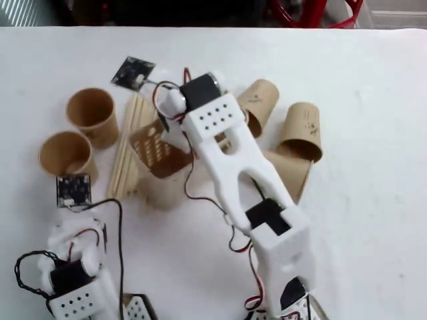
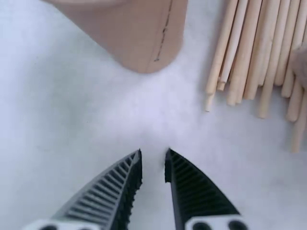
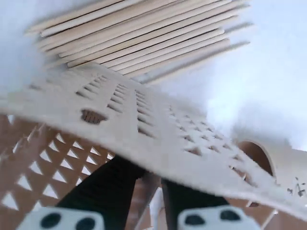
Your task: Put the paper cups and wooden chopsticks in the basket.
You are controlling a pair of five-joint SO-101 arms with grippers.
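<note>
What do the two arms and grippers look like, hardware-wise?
Both arms, left arm and right arm, have white plastic shells with dotted hole grids, black motor blocks, and loose red and black cables. The left gripper has black, ribbed fingers tapering to points.

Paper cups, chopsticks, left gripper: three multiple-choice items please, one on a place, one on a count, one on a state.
1. The chopsticks lie: A on the table between the upright cups and the basket; B inside the basket; C inside a cup.
2. Cups standing upright: A none; B two; C four.
3. The left gripper is: A shut on a cup; B shut on chopsticks; C open, empty.
Answers: A, the bundle rests on bare table; B, two mouths face up; C, table shows between its jaws.
</note>
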